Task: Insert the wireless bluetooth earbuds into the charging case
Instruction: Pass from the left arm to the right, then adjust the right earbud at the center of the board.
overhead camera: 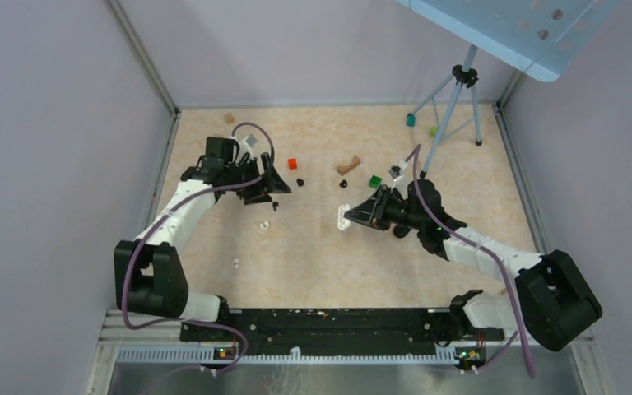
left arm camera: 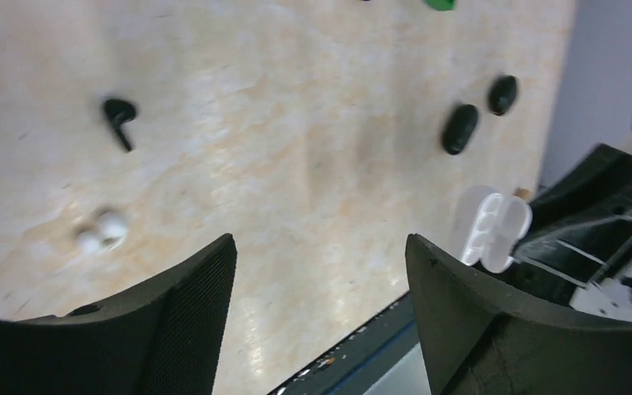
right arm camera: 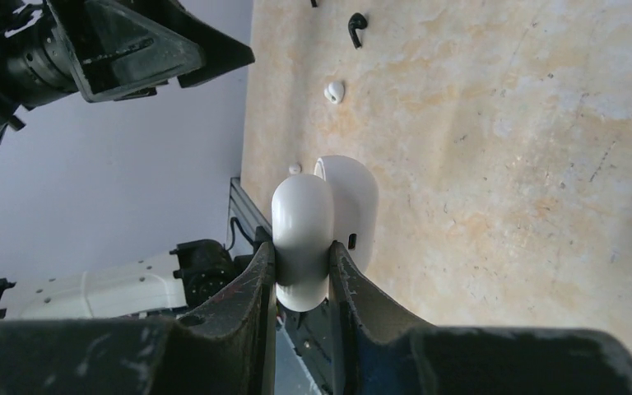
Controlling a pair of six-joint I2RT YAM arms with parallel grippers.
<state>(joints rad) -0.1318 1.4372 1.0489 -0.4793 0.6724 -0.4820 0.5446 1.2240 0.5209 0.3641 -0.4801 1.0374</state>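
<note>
Our right gripper (right arm camera: 303, 267) is clamped on one half of the opened charging case (right arm camera: 304, 206). We judge its glossy shell hard, light and slippery, best pinched across its flatter sides. Our left gripper (left arm camera: 321, 255) hangs wide open and empty. Just ahead of it lies a white earbud (left arm camera: 103, 233), tiny and easily flicked, best taken by its bulb; farther out is a black earbud (left arm camera: 119, 115).

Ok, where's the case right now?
The case is clamped in the right gripper, just right of centre in the top view. A white earbud lies on its left.
</note>
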